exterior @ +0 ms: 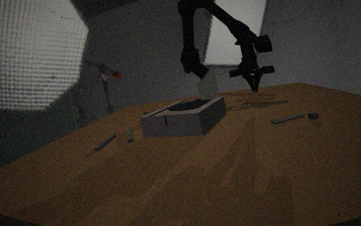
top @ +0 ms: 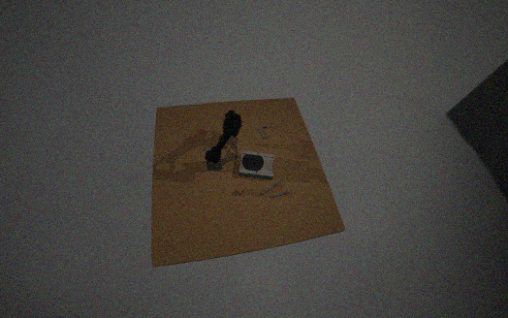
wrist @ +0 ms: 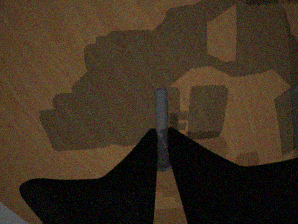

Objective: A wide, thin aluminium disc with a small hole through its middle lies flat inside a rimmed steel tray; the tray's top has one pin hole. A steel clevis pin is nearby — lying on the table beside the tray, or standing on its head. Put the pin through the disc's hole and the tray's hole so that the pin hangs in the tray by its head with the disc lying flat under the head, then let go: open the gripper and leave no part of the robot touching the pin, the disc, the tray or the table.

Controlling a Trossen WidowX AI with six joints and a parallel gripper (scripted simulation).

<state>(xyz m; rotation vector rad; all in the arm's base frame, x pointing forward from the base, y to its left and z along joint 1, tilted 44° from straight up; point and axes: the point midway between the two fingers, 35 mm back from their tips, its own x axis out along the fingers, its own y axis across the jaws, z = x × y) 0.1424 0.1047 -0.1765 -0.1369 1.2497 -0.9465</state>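
Black Arm Over a Brown Table

A black robot arm (top: 224,138) leans over a brown table (top: 204,233). Near it sits a pale tray (top: 269,167) with a dark round disc (top: 252,162) in it. Two thin gray sticks (top: 278,195) lie near the tray's lower side.

Black arm (top: 224,140) (exterior: 227,20); pale base (blocky, greyish).

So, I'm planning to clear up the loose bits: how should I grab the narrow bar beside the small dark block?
I'd grip the narrow bar at mid-length, coming from above, with jaws closing across its long sides: it lies flat, long and slim, and the small dark block sits just past one end.
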